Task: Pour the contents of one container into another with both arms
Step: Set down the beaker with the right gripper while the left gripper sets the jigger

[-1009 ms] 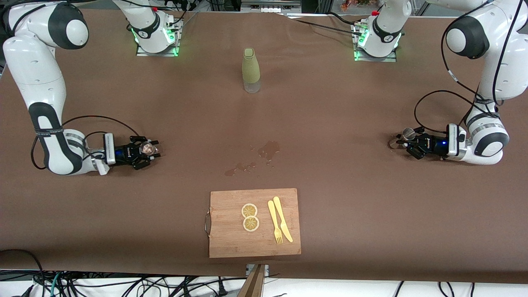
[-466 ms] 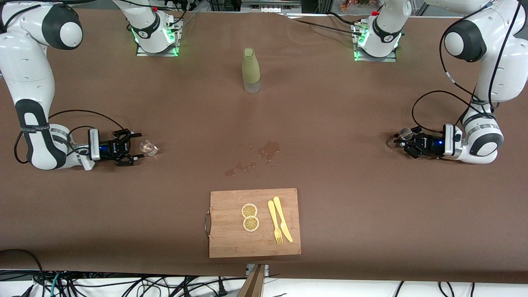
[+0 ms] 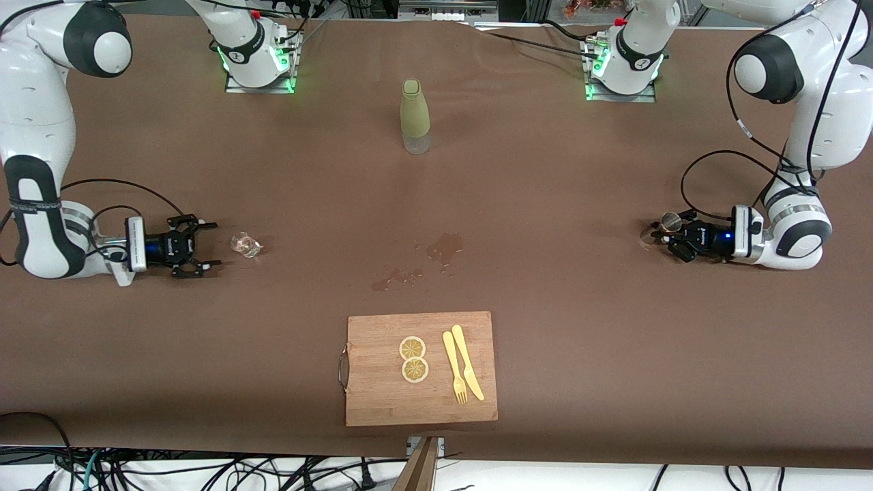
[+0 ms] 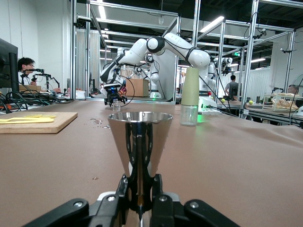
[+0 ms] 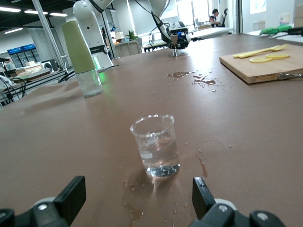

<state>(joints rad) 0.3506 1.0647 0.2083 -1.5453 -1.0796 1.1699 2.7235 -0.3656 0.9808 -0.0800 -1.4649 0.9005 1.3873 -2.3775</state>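
The right pincer sits low at the right arm's end of the table, its fingers spread wide and holding nothing. The small clear glass stands upright on the table just off its tips, at about 3 o'clock from it in the front view, with a little water inside. The left pincer is clenched on the metal cup at the left arm's end. A wet spill lies mid-table, at 12 o'clock from the cutting board
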